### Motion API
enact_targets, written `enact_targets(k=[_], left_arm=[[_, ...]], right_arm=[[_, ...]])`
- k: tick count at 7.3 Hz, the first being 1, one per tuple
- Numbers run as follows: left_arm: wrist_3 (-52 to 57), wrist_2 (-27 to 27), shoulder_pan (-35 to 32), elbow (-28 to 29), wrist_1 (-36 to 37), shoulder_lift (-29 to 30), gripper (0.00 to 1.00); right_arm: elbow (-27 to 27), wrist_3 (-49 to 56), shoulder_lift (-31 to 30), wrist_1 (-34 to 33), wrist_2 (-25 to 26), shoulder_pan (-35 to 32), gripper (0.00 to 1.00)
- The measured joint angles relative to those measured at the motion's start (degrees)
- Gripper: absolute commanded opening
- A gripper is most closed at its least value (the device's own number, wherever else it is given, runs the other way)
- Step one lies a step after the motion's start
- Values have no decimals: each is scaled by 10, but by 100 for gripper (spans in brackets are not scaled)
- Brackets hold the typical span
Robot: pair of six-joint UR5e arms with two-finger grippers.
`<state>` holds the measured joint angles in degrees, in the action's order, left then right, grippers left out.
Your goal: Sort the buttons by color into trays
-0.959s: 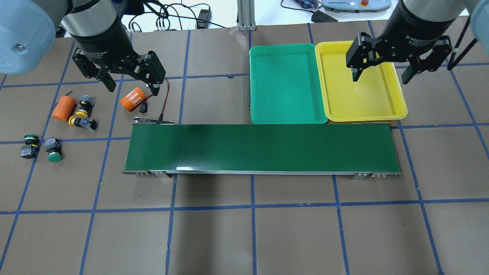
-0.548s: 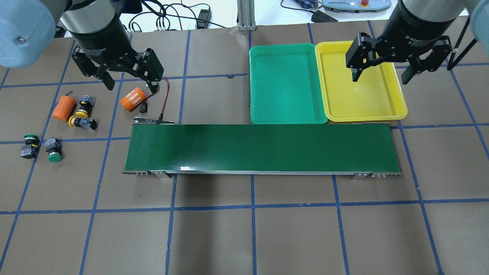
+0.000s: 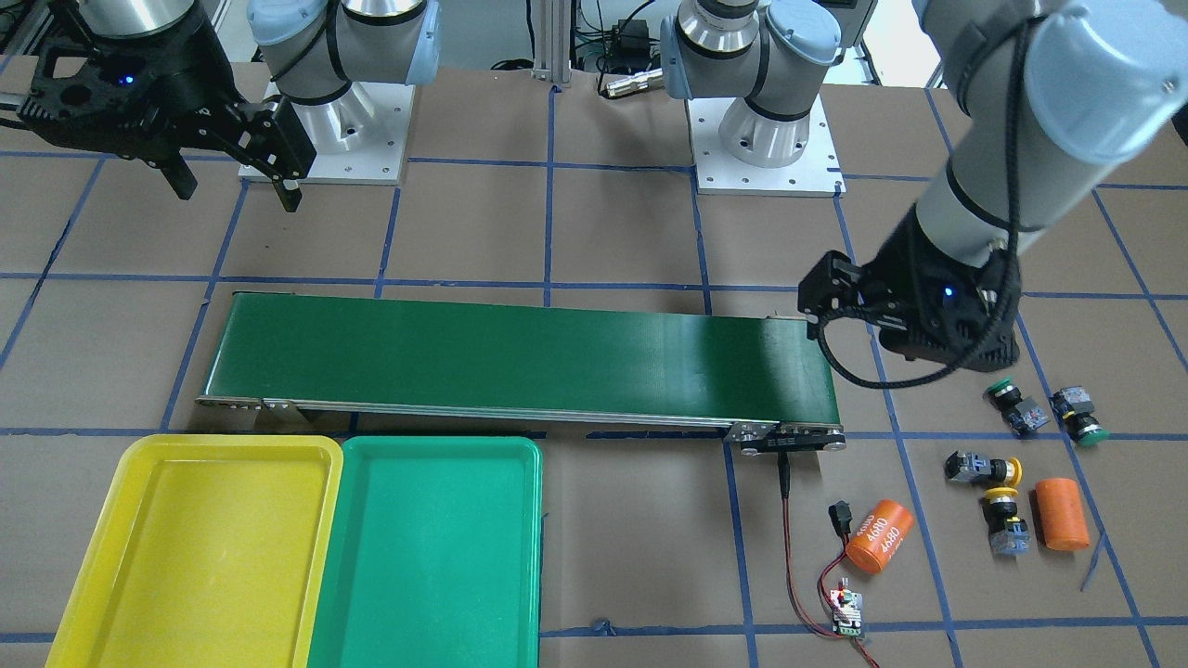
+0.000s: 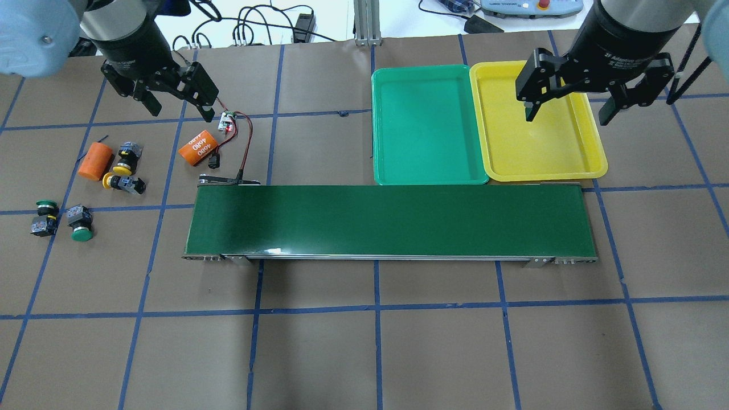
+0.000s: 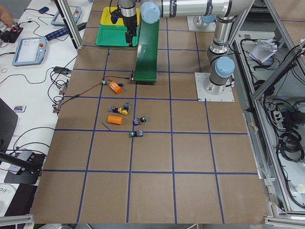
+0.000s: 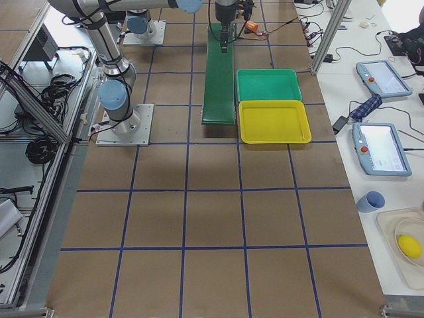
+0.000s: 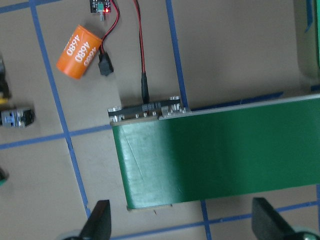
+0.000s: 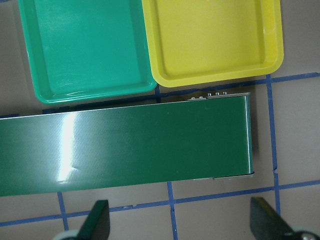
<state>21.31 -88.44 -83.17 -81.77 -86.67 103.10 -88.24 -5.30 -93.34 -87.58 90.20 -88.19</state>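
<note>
Buttons [image 4: 126, 158] lie on the table's left side, left of the conveyor belt [image 4: 390, 219]: the yellow pair [image 4: 122, 183] just beside an orange cylinder [image 4: 95, 161], the green pair [image 4: 80, 223] nearer and further left. The left gripper [image 4: 179, 105] hangs with its jaws spread wide, holding nothing, farther back than the buttons. The right gripper [image 4: 568, 111], likewise spread and holding nothing, hovers over the right part of the belt; the yellow tray [image 4: 547, 148] touches the green tray [image 4: 427, 131] at far right.

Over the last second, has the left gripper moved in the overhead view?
Yes. The left gripper has pulled up and left in view, away from the 4680 cylinder, uncovering the small circuit board.
</note>
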Motion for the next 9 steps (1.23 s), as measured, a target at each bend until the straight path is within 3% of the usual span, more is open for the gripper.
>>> enact_targets(k=[4,7,9], left_arm=[[263,5,60,11,142,146,100],[384,-21,74,-4,207,199,100],[397,-29,77,-5,225,223,100]], right_arm=[[0,1,1,0,0,0,100],[0,0,1,0,0,0,100],[0,0,0,0,0,0,100]])
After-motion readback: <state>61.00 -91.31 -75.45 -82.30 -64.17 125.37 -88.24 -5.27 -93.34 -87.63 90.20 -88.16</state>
